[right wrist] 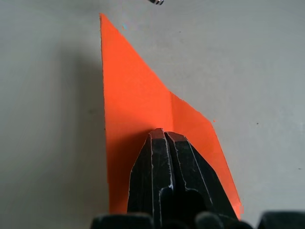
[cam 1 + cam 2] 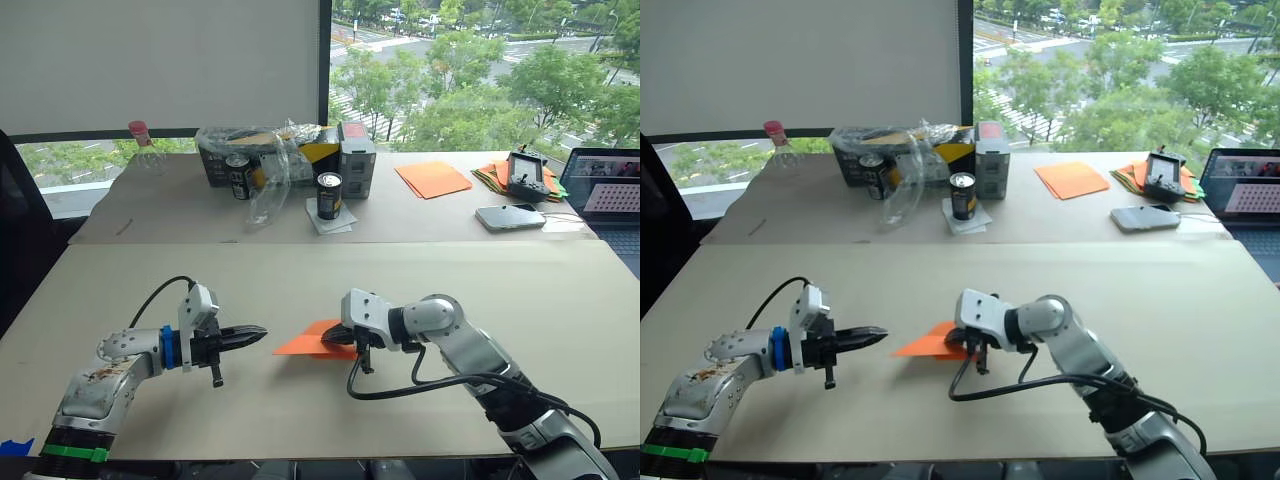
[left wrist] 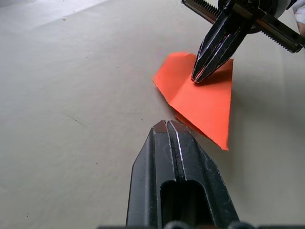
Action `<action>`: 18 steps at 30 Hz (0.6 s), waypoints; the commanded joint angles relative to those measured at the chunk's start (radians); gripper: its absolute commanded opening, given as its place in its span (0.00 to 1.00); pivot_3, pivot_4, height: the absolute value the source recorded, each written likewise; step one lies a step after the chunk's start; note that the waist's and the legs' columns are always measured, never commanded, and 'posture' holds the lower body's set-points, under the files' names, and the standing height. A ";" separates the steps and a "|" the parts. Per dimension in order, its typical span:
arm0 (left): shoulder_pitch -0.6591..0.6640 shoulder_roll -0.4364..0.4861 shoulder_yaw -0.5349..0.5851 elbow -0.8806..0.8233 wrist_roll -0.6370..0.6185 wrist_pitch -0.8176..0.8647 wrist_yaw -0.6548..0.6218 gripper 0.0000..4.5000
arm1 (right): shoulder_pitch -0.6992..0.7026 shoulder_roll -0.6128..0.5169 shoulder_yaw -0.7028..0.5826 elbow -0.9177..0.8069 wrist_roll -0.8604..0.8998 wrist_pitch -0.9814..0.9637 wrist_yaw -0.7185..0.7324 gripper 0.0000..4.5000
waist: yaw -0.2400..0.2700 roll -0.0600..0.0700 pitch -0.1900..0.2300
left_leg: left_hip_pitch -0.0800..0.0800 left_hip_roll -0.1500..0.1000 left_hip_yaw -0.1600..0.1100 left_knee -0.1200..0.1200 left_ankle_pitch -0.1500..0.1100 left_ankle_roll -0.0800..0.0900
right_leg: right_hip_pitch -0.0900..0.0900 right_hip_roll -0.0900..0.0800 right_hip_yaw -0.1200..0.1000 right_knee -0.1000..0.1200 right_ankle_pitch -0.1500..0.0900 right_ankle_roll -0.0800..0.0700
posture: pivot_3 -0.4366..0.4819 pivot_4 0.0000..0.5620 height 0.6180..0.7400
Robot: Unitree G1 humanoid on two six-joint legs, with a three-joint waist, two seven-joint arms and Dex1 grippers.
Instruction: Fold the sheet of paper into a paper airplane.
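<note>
**Folded orange paper pinned under right gripper, near table**

Sheet of paper (image 2: 312, 342): bright orange, folded to a flat pointed wedge, lying on the near table (image 2: 400, 280) about midway between the two arms. Its point faces the robot's left. In the right wrist view one crease line runs across the layered part.

Right gripper (image 3: 202, 76): fingers closed together, nothing between them. Tips press down on top of the paper, near its wider end. Pressing, not gripping.

Left gripper (image 2: 255, 333): fingers closed together, holding nothing. Held level over the table, tips aimed at the paper's point, just beside it; a narrow strip of bare table shows between tips and paper in the left wrist view.

Far table (image 2: 180, 215), well apart from the work area:
- Dark open box (image 2: 222, 160), loosely draped in clear plastic wrap (image 2: 270, 170). Yellow packaging shows inside; the rest of the contents cannot be made out.
- Dark drink can (image 2: 329, 195) standing upright on a white napkin; a second can (image 2: 238, 176) against the box front. Cannot tell whether either is opened.
- Small carton (image 2: 357, 160) upright beside the box.
- Clear bottle with red cap (image 2: 143, 145) at the left end.
- Smooth orange sheets (image 2: 433, 179), multicoloured paper pile (image 2: 495, 175) with a black handheld device (image 2: 526, 173) on it, a phone (image 2: 510, 217), a laptop (image 2: 610, 190) at the right edge.
</note>
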 commanded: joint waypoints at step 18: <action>-0.057 -0.125 -0.187 -0.026 0.076 0.004 0.054 0.00 | 0.238 -0.092 -0.064 -0.261 0.035 0.280 -0.124 0.01 | 0.006 0.000 0.000 | 0.004 0.000 -0.001 0.000 0.000 0.001 | 0.007 0.000 -0.001 -0.002 0.000 0.001 | 0.48 0.27 0.43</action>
